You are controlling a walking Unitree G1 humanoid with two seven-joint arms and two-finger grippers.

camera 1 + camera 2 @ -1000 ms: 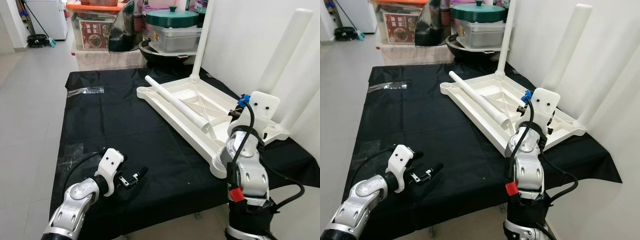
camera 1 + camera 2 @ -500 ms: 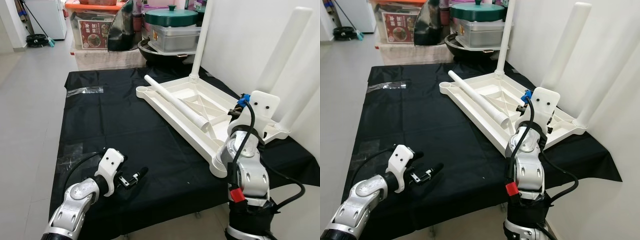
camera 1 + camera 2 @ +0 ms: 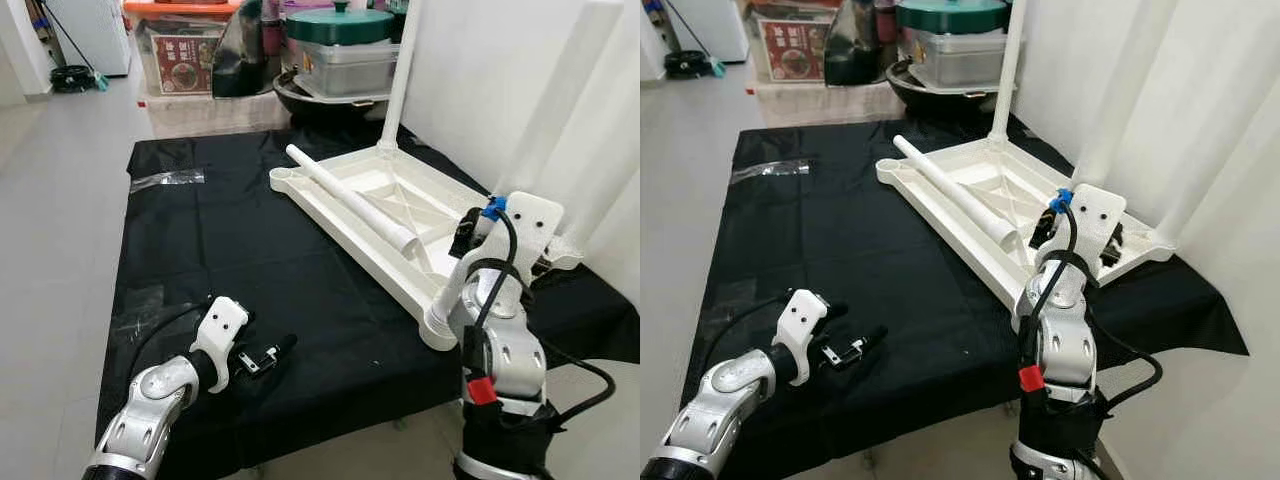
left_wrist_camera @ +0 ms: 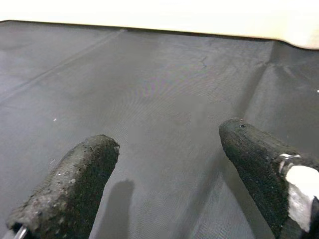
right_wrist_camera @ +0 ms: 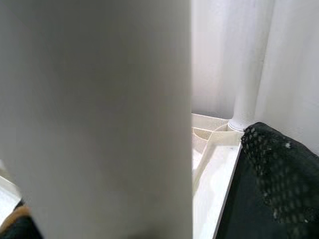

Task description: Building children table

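A: Where's the right gripper (image 3: 1110,243) rn?

B: Up at the near-right corner of the upside-down tabletop (image 3: 340,215), right by the leg (image 5: 94,119) standing there. Wrist cam has that leg v. close, one black finger (image 5: 279,169) beside it. Can't tell if it's actually clamped on the leg.

A: Left gripper (image 3: 272,352)?

B: Low over the black cloth (image 3: 200,250), fingers (image 4: 75,184) spread, nothing in them, well away from the parts.

A: What's left to do?

B: Looks like two legs are up, incl. the thin far one (image 3: 400,70). A loose leg (image 3: 350,200) lies across the tabletop. I'd say keep the leg in hand plumb while seating it, no side push or the tabletop slides on the cloth. Left could brace the rim.
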